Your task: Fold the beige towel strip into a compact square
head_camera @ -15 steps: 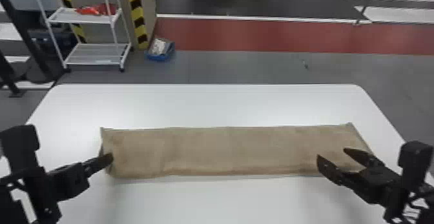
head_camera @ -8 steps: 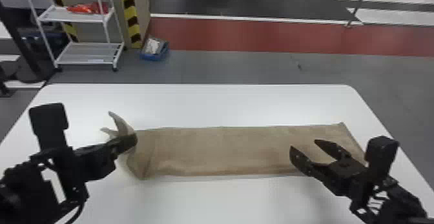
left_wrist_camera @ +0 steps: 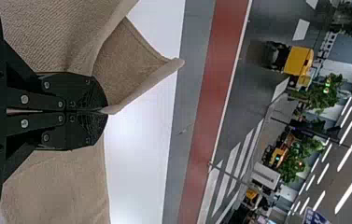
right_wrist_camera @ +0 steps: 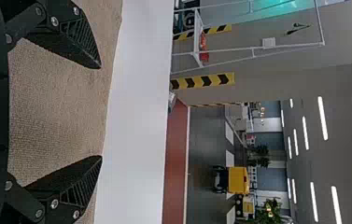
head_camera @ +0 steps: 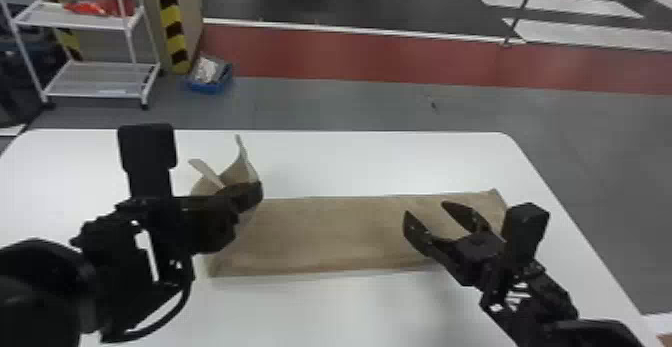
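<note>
If the black left hand pulls the long beige cloth strip unevenly, its raised left end may slip or fold crooked; this hand grips that end. The black right hand is open above the strip. I count two hands, and one strip on one smooth white surface, reaching near its right edge.

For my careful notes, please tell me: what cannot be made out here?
Head view: near right corner of the beige towel strip, behind the right gripper.
Left wrist view: towel inside the left gripper, hidden by its fingers.
Head view: rear of left arm, cut off by edge.
Head view: contents of blue bin, blurred.
</note>
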